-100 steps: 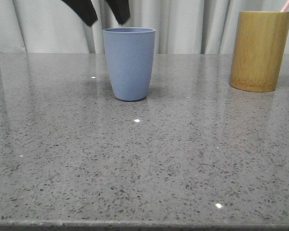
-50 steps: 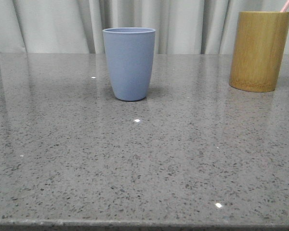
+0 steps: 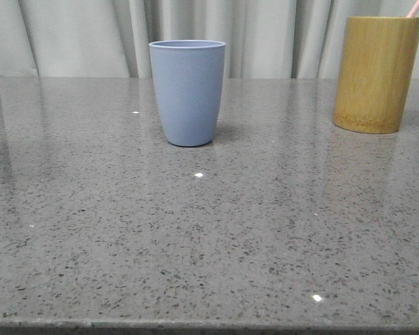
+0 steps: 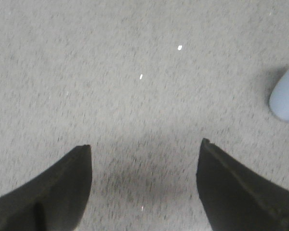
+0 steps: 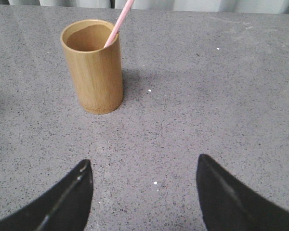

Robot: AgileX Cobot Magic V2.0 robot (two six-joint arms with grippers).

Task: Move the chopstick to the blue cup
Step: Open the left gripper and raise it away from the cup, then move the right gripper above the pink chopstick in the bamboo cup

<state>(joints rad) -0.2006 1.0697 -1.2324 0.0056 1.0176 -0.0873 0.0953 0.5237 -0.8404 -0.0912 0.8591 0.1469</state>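
Two cups stood on the grey speckled table (image 3: 209, 237), well apart from each other. On the left side, the left gripper (image 4: 144, 187) hung over bare table with its two dark fingers spread wide and nothing between them. A bit of the blue cup (image 4: 286, 96) could be seen off to one side of it, near but not touching. In the front view the blue cup (image 3: 188, 91) stood upright, left of the middle, and it looked empty, though its inside could not be seen from there. Further right stood the taller bamboo cup (image 3: 376, 73), also upright. The chopstick (image 5: 119, 21) was inside the bamboo cup (image 5: 92, 65), leaning on the rim, with its pink top sticking up and out. Only its tip (image 3: 415, 8) peeked out in the front view. The right gripper (image 5: 144, 192) was near that cup but not touching it, with its fingers wide apart too and holding nothing. So the chopstick was not moved yet. It looked very light, thin, stiff and smooth, so it could slip or swing if pinched badly. The best place to pinch it looked like the bare part above the rim, squeezed gently, then lifted straight up.
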